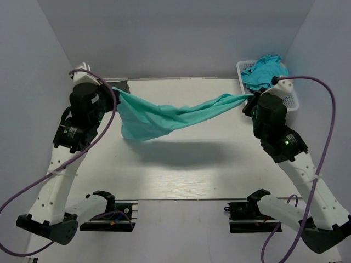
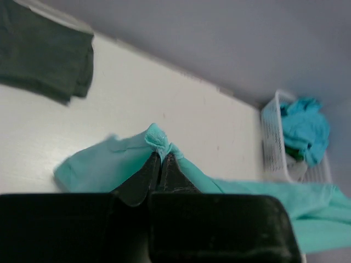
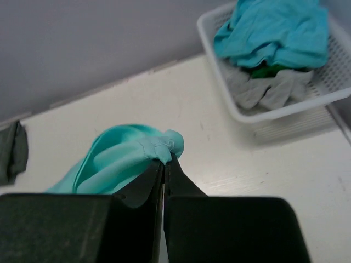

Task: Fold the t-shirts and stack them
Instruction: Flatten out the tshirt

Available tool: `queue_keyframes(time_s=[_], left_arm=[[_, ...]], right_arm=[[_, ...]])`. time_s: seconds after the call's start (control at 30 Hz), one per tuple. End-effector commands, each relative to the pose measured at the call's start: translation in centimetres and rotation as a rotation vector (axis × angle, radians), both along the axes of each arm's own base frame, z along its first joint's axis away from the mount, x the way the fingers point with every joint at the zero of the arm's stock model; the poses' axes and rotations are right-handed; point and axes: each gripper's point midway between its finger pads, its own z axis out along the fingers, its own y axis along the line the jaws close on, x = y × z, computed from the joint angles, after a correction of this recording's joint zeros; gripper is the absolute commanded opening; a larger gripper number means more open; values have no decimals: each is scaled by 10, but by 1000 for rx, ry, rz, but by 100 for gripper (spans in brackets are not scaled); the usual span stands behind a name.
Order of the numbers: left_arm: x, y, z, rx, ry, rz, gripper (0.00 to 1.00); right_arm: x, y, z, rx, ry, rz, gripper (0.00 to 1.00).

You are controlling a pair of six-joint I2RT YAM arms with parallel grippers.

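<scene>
Left arm (image 1: 77, 120) and right arm (image 1: 277, 129) raised, spread apart, left gripper (image 2: 162, 159) and right gripper (image 3: 165, 159) each pinched shut on the shirt (image 1: 164, 118).

White arm links (image 1: 55, 183), black joint housings (image 1: 85, 104), purple cables (image 1: 328, 129); left pincer (image 2: 160, 158) black.

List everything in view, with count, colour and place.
table: one, white, ahead of the arm bases
teal t-shirt: one, teal-green, stretched in the air above the table
folded t-shirt: one, dark olive, table's far left corner
basket: one, white, table's far right corner
blue garment: one, blue, topping the basket
grey cloth: one, grey, under it
cables: two, purple, one along each arm
left gripper: black, shut on teal t-shirt
right gripper: black, shut on teal t-shirt
</scene>
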Motion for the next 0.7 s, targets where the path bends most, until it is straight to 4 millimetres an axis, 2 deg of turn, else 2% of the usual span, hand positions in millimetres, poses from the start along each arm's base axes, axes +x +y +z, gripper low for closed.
queue_keyframes(time_s=[0.0, 0.07, 0.13, 0.3, 0.47, 0.67], left_arm=[[-21, 41, 29, 33, -38, 172, 0], [-32, 52, 49, 16, -80, 216, 0], [-41, 59, 66, 5, -120, 240, 0], [-75, 82, 87, -37, -167, 328, 0], [-84, 75, 93, -76, -196, 275, 0], [-53, 58, 66, -41, -98, 235, 0]], right_arm=[[-15, -45, 40, -65, -87, -178, 0], [-27, -59, 62, -46, -144, -222, 0], [-36, -69, 73, -44, -177, -251, 0], [-63, -89, 94, -8, -246, -285, 0], [-65, -72, 91, 6, -236, -169, 0], [-41, -54, 59, -31, -134, -143, 0]])
